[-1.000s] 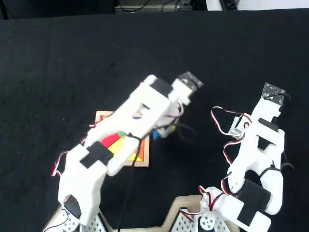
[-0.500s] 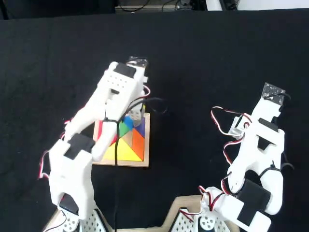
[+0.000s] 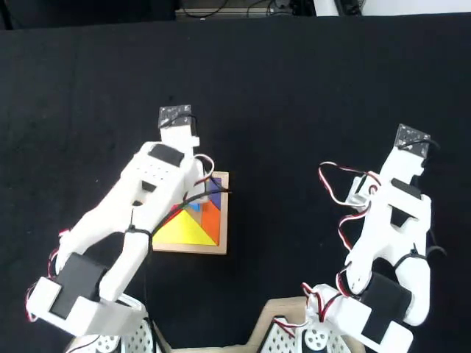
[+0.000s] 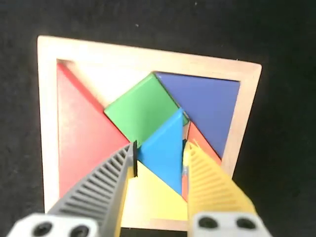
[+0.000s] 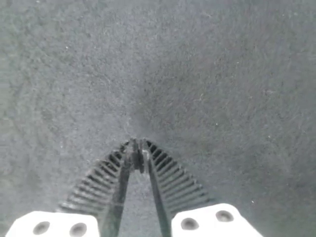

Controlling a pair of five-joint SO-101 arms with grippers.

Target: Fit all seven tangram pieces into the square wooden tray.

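Gripping the blue triangle by opposite edges, left claw hangs over the tray; piece judged light, rigid, smooth-sided, slip-prone; right claw closed, empty.

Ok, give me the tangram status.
Done: red, green, dark blue, orange and yellow pieces lie in the tray. In hand: the left gripper grips the light blue triangle over them. Left: seat it; a bare gap shows beside the red piece.

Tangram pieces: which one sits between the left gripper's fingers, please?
The light blue triangle, clamped in the left gripper; the green square and red triangle lie outside it.
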